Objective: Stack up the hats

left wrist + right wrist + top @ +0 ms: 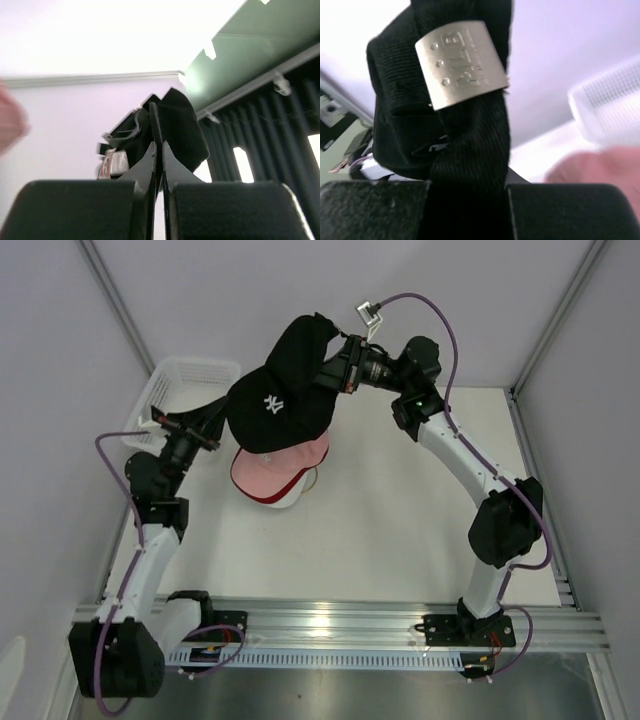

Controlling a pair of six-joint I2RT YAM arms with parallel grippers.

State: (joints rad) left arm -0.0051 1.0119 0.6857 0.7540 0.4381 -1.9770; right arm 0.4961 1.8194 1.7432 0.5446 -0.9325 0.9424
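The black cap (275,405), with a white logo on its front, hangs in the air over the far left part of the table (400,520), stretched between both arms. The left gripper (213,426) is closed tight on the cap's left edge; its wrist view shows the fingers (145,165) pressed together on a thin black edge. The right gripper (330,368) is clamped on the cap's bunched back, with the black strap (470,140) and its metal clasp (461,62) filling the gap between the fingers. Directly below the black cap, a pink cap (290,468) rests on a white cap on the table. A white mesh basket (190,375) stands in the far left corner.
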